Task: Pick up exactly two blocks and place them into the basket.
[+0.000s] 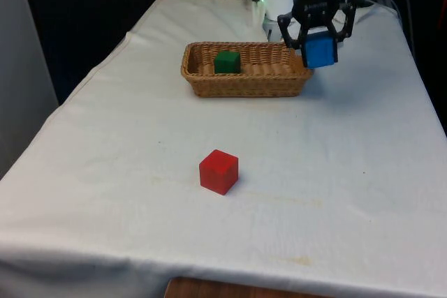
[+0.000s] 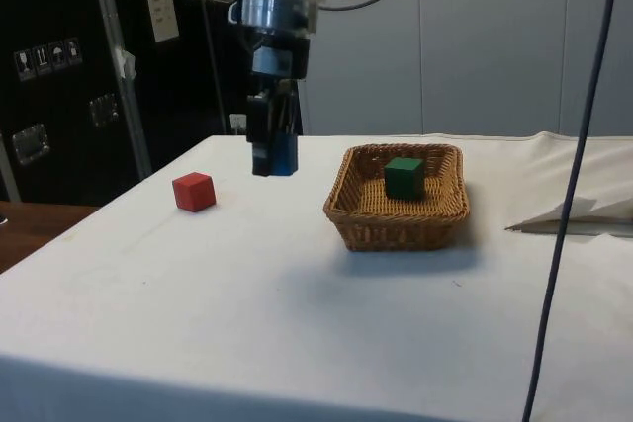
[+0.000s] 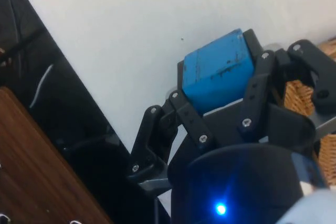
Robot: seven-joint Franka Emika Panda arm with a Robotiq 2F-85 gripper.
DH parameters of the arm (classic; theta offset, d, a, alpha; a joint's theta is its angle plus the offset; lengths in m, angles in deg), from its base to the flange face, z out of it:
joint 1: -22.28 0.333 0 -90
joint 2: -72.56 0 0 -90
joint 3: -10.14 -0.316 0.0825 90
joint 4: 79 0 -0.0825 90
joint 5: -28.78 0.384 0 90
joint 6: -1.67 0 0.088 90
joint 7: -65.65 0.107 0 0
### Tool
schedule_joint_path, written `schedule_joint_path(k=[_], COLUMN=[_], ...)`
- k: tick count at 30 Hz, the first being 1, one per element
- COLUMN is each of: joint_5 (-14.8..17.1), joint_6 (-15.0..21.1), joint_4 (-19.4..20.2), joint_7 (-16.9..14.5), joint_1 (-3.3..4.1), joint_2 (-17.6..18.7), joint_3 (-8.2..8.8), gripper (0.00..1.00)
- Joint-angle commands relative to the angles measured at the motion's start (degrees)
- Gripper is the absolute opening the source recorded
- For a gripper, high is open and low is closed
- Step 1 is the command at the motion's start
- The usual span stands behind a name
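A blue block (image 1: 321, 51) is held clamped between the fingers of the pincer (image 1: 319, 40), raised above the table (image 1: 349, 193) just beside the wicker basket (image 1: 246, 83), at the basket's end nearer the front view's right. A green block (image 1: 227, 61) is seen lying inside the basket, which is set toward the table's far end. A red block (image 1: 218, 171) is left on the cloth nearer the table's near edge, well apart from the basket.

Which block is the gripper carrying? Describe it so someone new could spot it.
Start at the wicker basket in the middle of the white table; the black gripper hangs in the air beside its rim, at the front view's right. Clamped between its fingers is the blue block, the only one off the cloth: the green block sits inside the basket and the red block lies alone.
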Motion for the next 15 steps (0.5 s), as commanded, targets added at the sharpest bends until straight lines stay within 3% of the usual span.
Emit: schedule_joint_path(k=[1,3,4,5,12,13,14,15], joint_5=[-1.9,-2.9,-1.4,-3.3,-7.6,-5.3,-8.0,-8.5], joint_6=[1.1,1.7,0.8,1.8,3.8,2.8,4.1,4.2], joint_4=[1.3,2.2,1.5,2.6,6.1,5.1,6.5,6.9], joint_7=[1.1,1.1,0.0,1.2,1.4,0.1,1.3,1.3], joint_1=[0.46,0.34,-0.06,0.34,0.06,-0.11,0.00,-0.06], joint_2=[-0.5,-1.1,-1.3,-1.5,-4.0,-4.0,-4.3,-4.5], joint_3=[0.63,0.69,0.11,0.74,1.20,0.63,1.26,1.32], gripper=[0.00,0.00,0.00,0.00,0.00,0.00,0.00,0.00])
